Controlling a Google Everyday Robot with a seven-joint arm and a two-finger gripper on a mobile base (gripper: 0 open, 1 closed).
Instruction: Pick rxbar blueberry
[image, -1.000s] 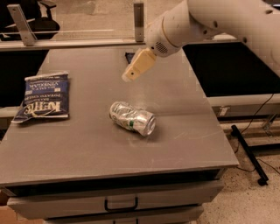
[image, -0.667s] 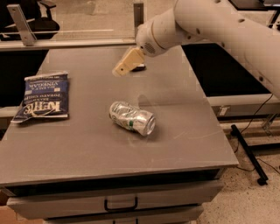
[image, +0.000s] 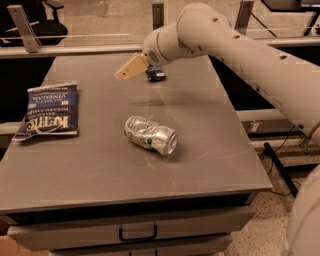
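rxbar blueberry (image: 156, 75) is lying flat toward the far side of the grey table (image: 215, 155); it's a small dark blue bar, and its left end is tucked behind the robot's wrist, so only part of the wrapper shows. The gripper (image: 121, 75) sits just to the left of it, a tan wedge angled down and to the left over the tabletop; honestly can't tell whether it's wide or narrow from here, and I can't tell whether it's touching the bar either. The white arm (image: 240, 45) comes in from the right, crossing over the table's far right corner. A crushed can (image: 150, 135) lies on its side near the middle of the table, well apart from the bar and closer to the front; a blue-and-white chip bag (image: 47, 110) lies flat by the left edge, lettering upside down from this view. Under the front edge there's a drawer with a dark handle (image: 137, 234).
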